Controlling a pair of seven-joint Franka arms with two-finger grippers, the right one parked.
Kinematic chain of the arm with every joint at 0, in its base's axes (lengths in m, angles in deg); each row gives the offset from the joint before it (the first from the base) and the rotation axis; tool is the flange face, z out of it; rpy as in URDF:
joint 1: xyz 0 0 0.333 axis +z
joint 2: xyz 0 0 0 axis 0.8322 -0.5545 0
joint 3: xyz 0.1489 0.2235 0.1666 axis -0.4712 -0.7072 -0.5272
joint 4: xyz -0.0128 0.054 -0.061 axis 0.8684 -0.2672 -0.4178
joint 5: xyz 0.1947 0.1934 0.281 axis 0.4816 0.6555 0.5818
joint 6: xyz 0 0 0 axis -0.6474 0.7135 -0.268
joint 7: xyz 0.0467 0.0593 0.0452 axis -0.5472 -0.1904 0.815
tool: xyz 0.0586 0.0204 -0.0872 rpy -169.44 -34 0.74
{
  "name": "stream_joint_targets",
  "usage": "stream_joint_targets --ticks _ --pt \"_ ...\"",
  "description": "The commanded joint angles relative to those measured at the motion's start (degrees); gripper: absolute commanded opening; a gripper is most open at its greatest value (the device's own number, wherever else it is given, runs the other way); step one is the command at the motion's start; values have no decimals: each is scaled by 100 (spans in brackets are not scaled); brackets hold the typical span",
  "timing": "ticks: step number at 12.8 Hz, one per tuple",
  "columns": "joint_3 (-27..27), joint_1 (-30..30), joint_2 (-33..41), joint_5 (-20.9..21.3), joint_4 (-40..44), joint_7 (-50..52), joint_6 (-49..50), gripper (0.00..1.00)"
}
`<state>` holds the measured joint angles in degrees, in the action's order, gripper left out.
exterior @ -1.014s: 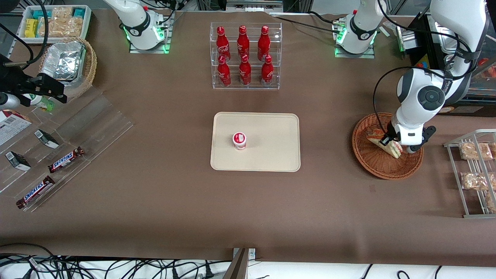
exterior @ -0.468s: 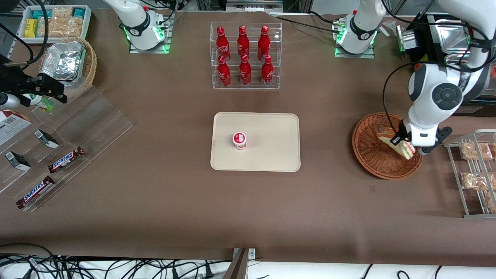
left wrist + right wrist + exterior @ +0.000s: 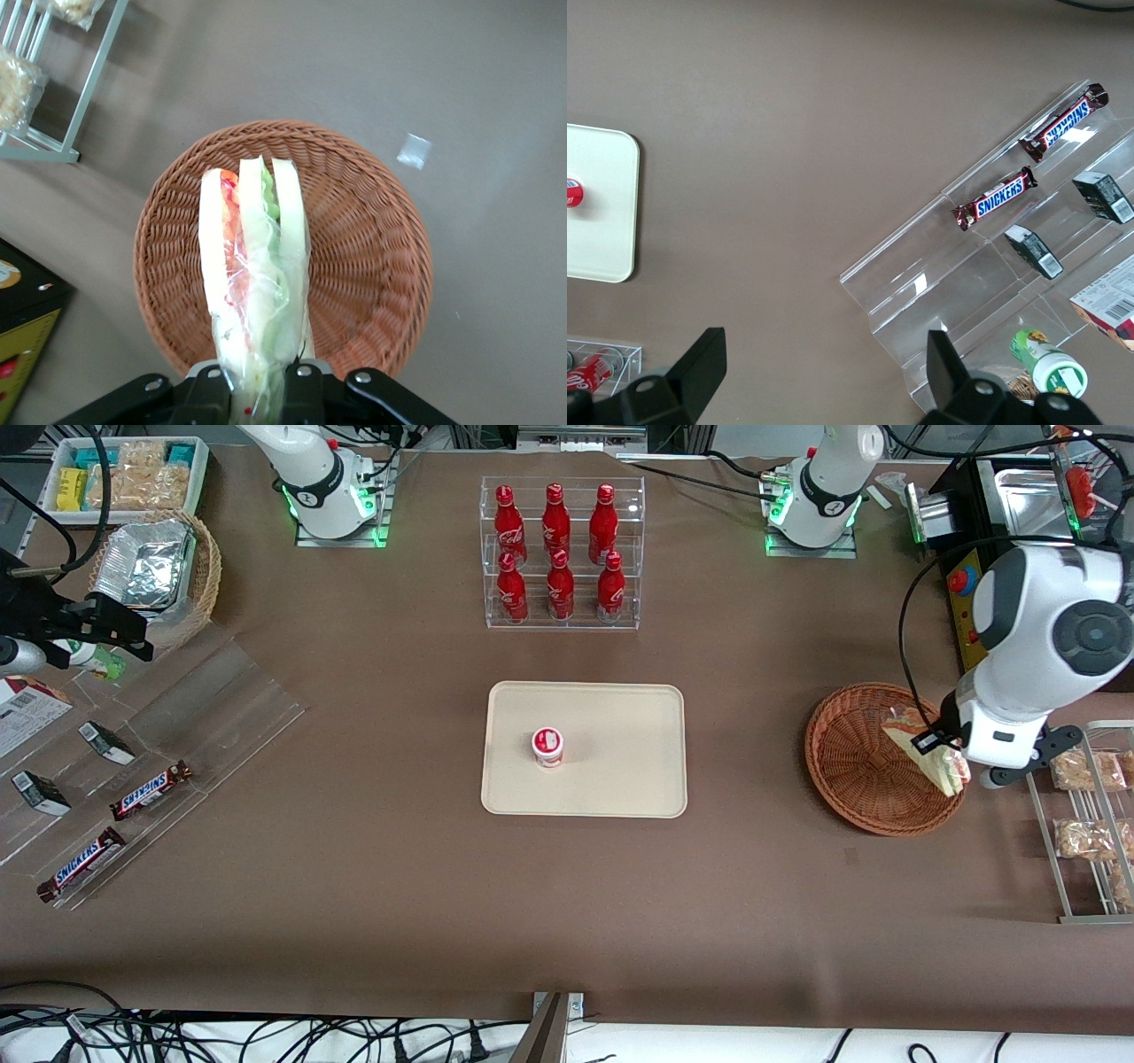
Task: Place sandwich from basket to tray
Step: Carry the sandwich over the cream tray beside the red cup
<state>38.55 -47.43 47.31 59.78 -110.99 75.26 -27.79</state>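
One clear-wrapped triangular sandwich [image 3: 928, 755] of white bread with red and green filling is pinched in the left arm's claw [image 3: 946, 755] and held above the round reddish-brown wicker basket [image 3: 864, 775]. The flat cream-beige plastic tray [image 3: 620, 753] is seen well apart on the brown surface [image 3: 399, 886], in the middle of the table.

**Surrounding stock on the brown table cover [image 3: 372, 921]**

We list, toward the parked arm's end:
- a white bin [image 3: 199, 460] of wrapped snacks
- a tan wicker basket [image 3: 209, 571] holding a foil container [image 3: 144, 565]
- a clear stepped display [image 3: 213, 708] carrying two Snickers bars [image 3: 151, 790] [image 3: 81, 864] and two small dark boxes [image 3: 106, 742] [image 3: 40, 793]
- a green bottle [image 3: 1050, 370] with a white cap beside the display

Mid-table we count six red bottles in two rows in a clear rack [image 3: 561, 615]. Nearer the front camera stands a small upright cup [image 3: 547, 746] with a red-and-white lid.

Toward the working arm's end we note a wire rack [image 3: 1045, 815] with bagged tan snacks [image 3: 1083, 838] and a shiny metal tray [image 3: 1023, 491].
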Motion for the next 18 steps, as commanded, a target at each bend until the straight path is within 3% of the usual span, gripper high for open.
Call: stream_joint_targets --ticks 1,5,13,18 --pt "13 8 -46 -470 783 -883 861 14" --pt "275 -168 -46 -586 1118 -1106 1056 14" --pt "1796 -317 -309 -568 1242 -1000 995 16" --pt "1823 -1134 -617 -516 1303 -607 609 20"
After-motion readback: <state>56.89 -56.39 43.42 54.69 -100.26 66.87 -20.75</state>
